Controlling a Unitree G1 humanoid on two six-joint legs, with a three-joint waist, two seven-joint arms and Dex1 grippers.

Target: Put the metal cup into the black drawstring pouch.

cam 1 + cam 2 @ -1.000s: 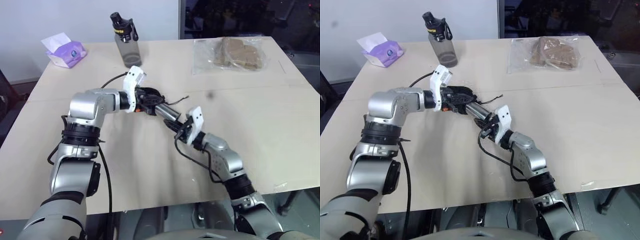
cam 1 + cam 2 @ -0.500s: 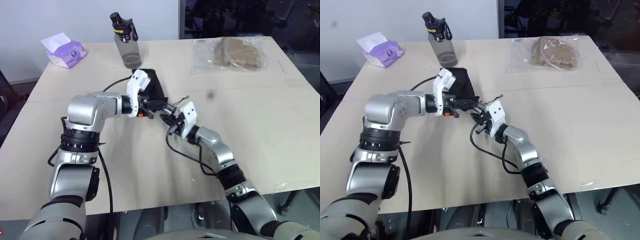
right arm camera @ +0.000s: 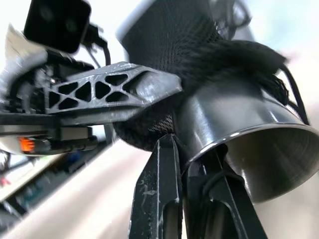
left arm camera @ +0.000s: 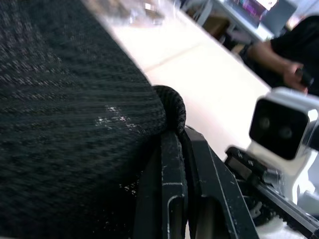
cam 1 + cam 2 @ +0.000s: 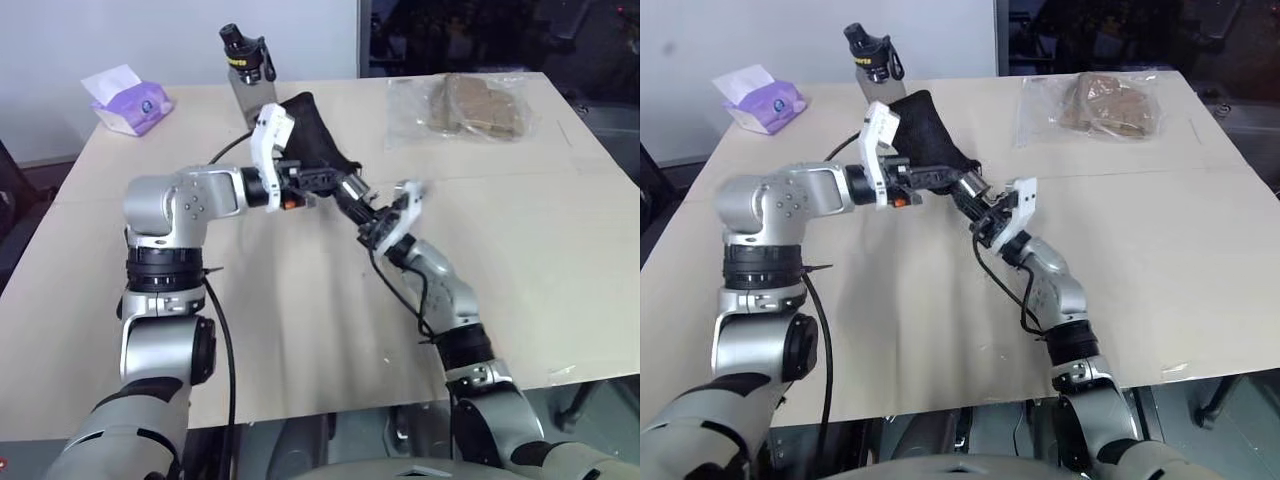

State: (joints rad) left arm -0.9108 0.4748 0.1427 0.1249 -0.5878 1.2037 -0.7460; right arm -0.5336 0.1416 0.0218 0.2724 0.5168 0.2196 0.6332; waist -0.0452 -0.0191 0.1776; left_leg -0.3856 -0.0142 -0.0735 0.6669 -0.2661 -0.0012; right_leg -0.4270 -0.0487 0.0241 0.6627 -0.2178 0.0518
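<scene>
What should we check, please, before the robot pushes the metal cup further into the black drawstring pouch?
1. Left gripper shut on the black drawstring pouch: ok.
2. Right gripper shut on the rim of the metal cup: ok.
3. Cup's closed end inside the pouch mouth: ok; the open end is outside.
4. Pouch lifted off the table: ok.
5. Cord free of the gripper fingers: cannot tell.
6. Grey bottle just behind the pouch, apart from it: cannot tell.

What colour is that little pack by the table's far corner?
Purple and white tissue pack, clearest in the left eye view.
</scene>
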